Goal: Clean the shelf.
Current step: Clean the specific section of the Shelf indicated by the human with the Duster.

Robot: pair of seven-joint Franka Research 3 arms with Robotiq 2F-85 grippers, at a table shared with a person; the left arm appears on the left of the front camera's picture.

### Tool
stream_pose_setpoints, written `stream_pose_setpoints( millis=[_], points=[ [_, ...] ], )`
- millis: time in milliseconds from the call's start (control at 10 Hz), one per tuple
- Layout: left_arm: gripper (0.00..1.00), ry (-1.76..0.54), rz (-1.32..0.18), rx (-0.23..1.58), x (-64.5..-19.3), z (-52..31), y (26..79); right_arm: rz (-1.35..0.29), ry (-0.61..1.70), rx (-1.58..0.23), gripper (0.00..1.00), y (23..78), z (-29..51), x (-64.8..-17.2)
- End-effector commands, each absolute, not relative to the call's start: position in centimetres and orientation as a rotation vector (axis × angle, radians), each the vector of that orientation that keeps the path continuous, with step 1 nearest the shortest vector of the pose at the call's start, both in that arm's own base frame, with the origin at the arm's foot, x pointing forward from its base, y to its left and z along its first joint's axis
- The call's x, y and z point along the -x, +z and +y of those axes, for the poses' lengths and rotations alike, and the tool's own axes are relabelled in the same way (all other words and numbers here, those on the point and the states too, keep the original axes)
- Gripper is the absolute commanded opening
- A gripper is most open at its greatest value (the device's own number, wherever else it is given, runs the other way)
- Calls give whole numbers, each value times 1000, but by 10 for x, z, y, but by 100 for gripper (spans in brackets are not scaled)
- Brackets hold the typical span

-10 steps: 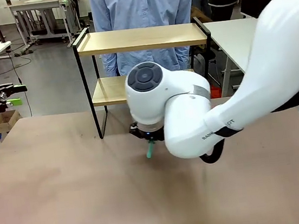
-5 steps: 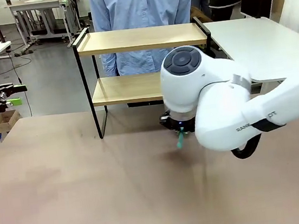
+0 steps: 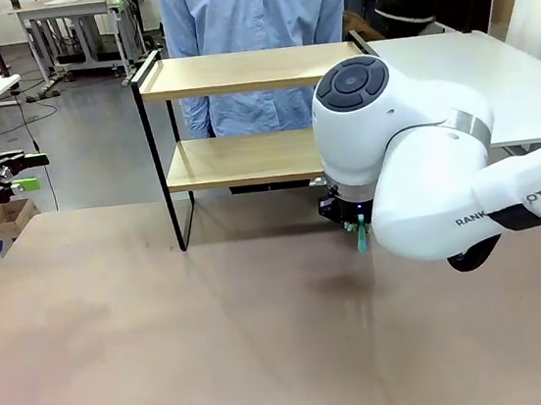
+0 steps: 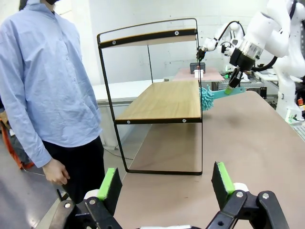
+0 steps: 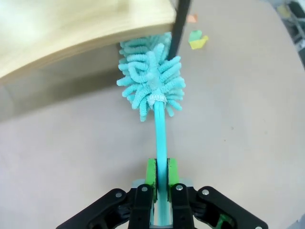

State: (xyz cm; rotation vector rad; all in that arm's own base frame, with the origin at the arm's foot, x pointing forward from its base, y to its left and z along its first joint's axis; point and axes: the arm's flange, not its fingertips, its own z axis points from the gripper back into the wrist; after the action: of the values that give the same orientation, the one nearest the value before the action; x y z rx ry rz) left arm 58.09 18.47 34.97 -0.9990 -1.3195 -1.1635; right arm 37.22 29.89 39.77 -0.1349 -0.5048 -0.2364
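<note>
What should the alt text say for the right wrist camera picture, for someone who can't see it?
The right gripper, shut on the handle of a teal duster, holds its fluffy head against the edge of a wooden board of the shelf, beside a black post. Below lies the brownish table.

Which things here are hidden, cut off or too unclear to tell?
- Right wrist view: coloured scraps on the table beyond the duster are too blurred to identify.
- Front view: the right arm hides the duster's head and the right end of the shelf's lower board.
- Left wrist view: too far to tell whether the duster touches the board.
</note>
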Motion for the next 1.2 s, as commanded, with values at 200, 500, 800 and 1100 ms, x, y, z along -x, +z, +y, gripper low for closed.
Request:
stream_pose_setpoints(
  millis=[200,500,800,1100],
  points=[
    [100,-1172,-1325,995,-580,183,352,-473,-282,141,12,389,290,-380],
    [100,-1172,-1325,995,-580,183,352,-532,-145,51,12,418,296,-354],
    [100,-1172,-1325,995,-580,183,352,-512,-15,-40,12,439,285,-335],
    [100,-1172,-1325,995,-580,183,352,-438,150,-123,12,456,278,-324]
  ],
)
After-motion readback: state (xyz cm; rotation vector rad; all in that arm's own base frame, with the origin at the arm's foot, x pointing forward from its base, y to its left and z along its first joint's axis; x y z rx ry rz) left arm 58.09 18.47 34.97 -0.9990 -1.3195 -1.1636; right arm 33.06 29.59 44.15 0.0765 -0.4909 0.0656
